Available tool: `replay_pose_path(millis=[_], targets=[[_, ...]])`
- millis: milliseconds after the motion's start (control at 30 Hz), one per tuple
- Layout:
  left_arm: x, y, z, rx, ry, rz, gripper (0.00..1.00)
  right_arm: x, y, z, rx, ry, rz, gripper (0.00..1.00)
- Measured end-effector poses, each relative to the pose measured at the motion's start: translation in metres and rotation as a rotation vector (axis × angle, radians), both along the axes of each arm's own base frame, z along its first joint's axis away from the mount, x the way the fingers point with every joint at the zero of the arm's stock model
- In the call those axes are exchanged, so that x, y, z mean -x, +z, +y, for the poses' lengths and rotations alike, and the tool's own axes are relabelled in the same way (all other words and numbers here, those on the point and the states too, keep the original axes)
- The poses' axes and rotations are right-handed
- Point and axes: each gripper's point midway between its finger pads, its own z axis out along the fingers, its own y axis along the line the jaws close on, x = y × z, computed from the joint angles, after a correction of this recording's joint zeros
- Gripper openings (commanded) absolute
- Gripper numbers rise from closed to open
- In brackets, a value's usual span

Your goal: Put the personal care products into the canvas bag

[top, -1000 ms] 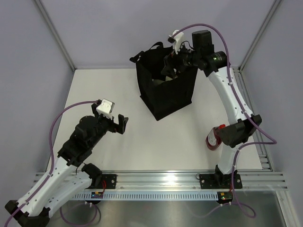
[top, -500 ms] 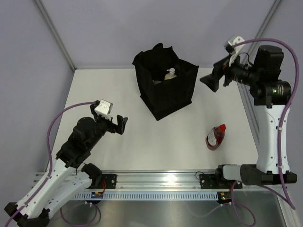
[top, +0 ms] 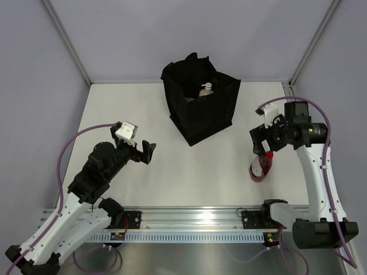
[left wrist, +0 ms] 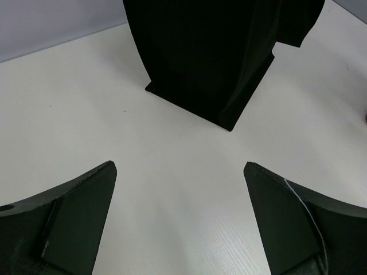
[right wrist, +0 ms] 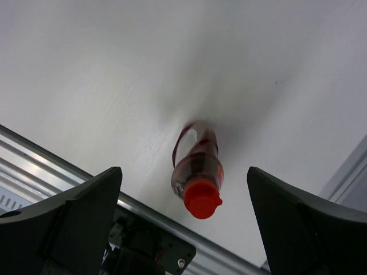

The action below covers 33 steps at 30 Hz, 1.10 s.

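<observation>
Right pincer (top: 259, 142) agape over one dark red bottle (top: 261, 167); left pincer (top: 147, 152) agape; one cream bottle (top: 206, 90) in bag (top: 207, 118).

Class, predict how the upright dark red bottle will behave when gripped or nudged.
The dark red bottle stands tall on a narrow base, so a sideways nudge would probably tip it. Its rounded body would likely roll once down. Glossy plastic may slip.

The top view looks steeply down from above the near edge over the whole bench (top: 189, 172). The left wrist view faces the far edge from low down, sharing the canvas bag (left wrist: 212, 57) with it. The right wrist view looks down closely by the right edge, sharing the dark red bottle (right wrist: 196, 166).
</observation>
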Motion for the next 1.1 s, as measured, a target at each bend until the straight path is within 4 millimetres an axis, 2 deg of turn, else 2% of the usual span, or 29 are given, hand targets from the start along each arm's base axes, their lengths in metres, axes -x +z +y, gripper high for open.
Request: replay_pose_path(millis=[100,200,533,600,800,833,933,967,1033,1100], targets=[[0.001,0.0,-0.001,0.001,-0.006,0.001,0.99,0.01,-0.034,-0.017,0.08,-0.077,0.112,0.99],[0.001,0.0,-0.002,0.005,-0.012,0.003,0.99,0.017,-0.054,-0.025,0.122,-0.117,0.186,1.0],[0.001,-0.001,-0.003,0.007,-0.015,0.006,0.99,0.02,-0.09,-0.023,0.159,-0.162,0.326,0.99],[0.001,-0.001,-0.003,0.007,-0.015,0.006,0.99,0.024,-0.097,-0.023,0.175,-0.161,0.341,0.97],[0.001,-0.001,-0.003,0.007,-0.015,0.007,0.99,0.026,-0.106,-0.025,0.202,-0.186,0.352,0.82],[0.001,-0.001,-0.003,0.007,-0.015,0.007,0.99,0.025,-0.106,-0.026,0.205,-0.193,0.346,0.75],[0.001,-0.001,-0.003,0.007,-0.015,0.007,0.99,0.022,-0.105,-0.03,0.221,-0.215,0.327,0.67],[0.001,-0.001,-0.003,0.007,-0.015,0.007,0.99,0.022,-0.105,-0.032,0.227,-0.221,0.323,0.61],[0.001,-0.001,-0.003,0.007,-0.015,0.007,0.99,0.021,-0.105,-0.033,0.232,-0.227,0.317,0.55],[0.001,-0.001,-0.003,0.007,-0.015,0.007,0.99,0.021,-0.105,-0.033,0.233,-0.231,0.311,0.39]])
